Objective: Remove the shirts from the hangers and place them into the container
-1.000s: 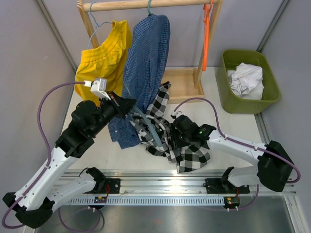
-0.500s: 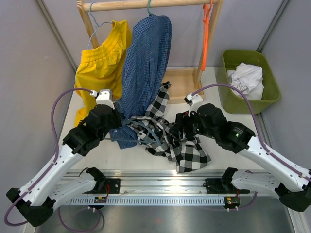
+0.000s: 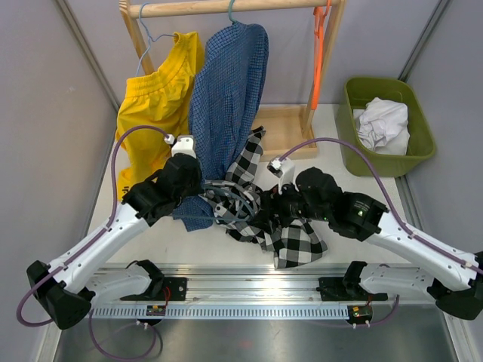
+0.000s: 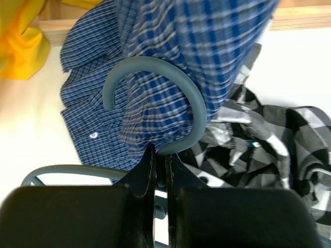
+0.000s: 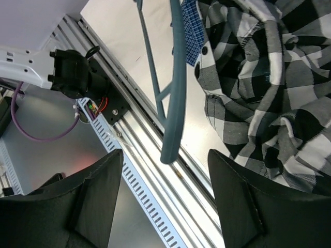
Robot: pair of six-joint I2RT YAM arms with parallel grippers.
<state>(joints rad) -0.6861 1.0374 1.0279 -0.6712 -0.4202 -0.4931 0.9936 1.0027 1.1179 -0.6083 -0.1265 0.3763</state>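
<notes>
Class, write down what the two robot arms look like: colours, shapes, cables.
Both the left arm and the right arm have white, rounded lower links and bulky black joints and wrists. A purple cable loops along each arm, ending at a small white block by the wrist. The jaws are matte black, with flat angular faces.

On the rack (image 3: 189,8) hang a garment (image 3: 158,90) left, a shirt (image 3: 226,83) middle, a hanger (image 3: 320,68) right. Right of the rack, a bin (image 3: 381,164) holds a second shirt (image 3: 383,124). Before the rack, a third shirt (image 3: 298,241) lies heaped, another hanger (image 4: 155,63) held above it.
</notes>
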